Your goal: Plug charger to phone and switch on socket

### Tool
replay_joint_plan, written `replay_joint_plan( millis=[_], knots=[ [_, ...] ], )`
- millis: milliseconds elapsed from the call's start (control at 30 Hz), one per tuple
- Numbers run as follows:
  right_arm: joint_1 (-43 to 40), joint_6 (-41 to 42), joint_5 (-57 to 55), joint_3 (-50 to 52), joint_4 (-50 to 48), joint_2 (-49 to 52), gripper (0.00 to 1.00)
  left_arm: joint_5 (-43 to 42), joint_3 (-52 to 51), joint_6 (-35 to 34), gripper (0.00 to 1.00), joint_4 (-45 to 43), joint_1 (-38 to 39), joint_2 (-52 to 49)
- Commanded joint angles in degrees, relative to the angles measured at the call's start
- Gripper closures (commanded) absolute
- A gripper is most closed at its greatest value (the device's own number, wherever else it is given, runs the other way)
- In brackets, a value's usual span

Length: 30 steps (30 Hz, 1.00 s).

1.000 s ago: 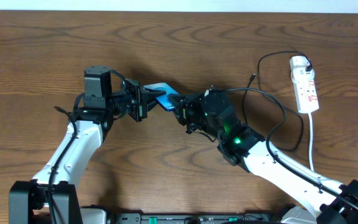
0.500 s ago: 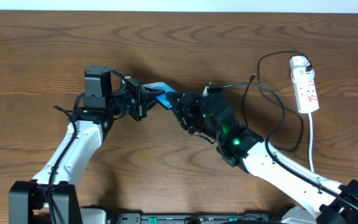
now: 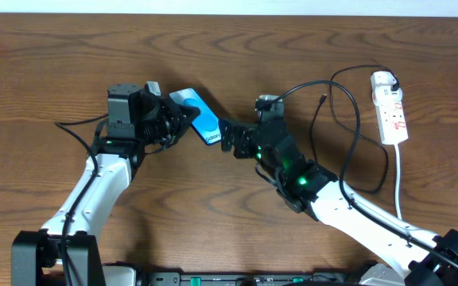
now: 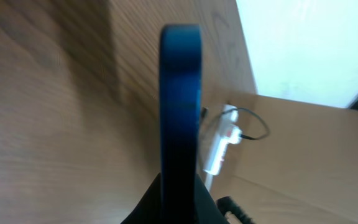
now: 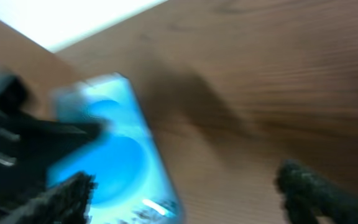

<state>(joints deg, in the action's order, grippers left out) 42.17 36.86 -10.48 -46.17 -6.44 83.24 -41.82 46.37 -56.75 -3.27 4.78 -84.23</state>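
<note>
The phone point(image 3: 200, 118), its blue screen facing up, hangs above the table with my left gripper point(image 3: 178, 119) shut on its upper end. In the left wrist view the phone point(image 4: 180, 93) stands edge-on between the jaws of that gripper point(image 4: 180, 190). My right gripper point(image 3: 230, 140) sits at the phone's lower end, open. In the blurred right wrist view one of its fingers point(image 5: 67, 196) overlaps the phone point(image 5: 114, 155). The charger point(image 3: 316, 83) lies on the table between the right arm and the socket point(image 3: 390, 111). Its plug tip shows to the right of the right gripper.
The socket's white cord point(image 3: 398, 183) runs down the right side to the front edge. Loops of thin black cable point(image 3: 364, 143) lie between the right arm and the socket. The table's far edge point(image 3: 229, 13) meets a white wall.
The right gripper has opened wide at the phone's lower end. The left gripper has turned the phone so its screen faces up. The right arm's own cable has bowed upward.
</note>
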Motion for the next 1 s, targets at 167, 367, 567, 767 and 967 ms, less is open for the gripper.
replay_joint_plan(
  millis=[167, 367, 567, 767, 967],
  knots=[
    [-0.04, -12.48, -10.4, -0.17, 8.92, -0.11, 0.01, 2.03, 0.68, 10.69, 0.92, 0.74, 0.07, 0.52],
    [-1.79, -2.03, -9.27, -0.28, 14.53, -1.6, 0.01, 2.05, 0.68, 10.64, 0.93, 7.15, 0.07, 0.52],
    [-9.6, 6.93, 2.27, -0.28, 20.35, -6.54, 0.01, 2.08, 0.68, 10.64, 0.93, 14.32, 0.07, 0.52],
    [-17.77, 7.02, 12.85, -0.28, 21.7, -9.01, 0.01, 1.38, 0.68, 9.55, 0.93, 16.06, 0.07, 0.52],
    [-17.97, 5.29, 10.25, -0.24, 26.16, -8.98, 0.01, -11.74, 0.68, 16.76, 0.93, 13.55, 0.07, 0.52]
  ],
)
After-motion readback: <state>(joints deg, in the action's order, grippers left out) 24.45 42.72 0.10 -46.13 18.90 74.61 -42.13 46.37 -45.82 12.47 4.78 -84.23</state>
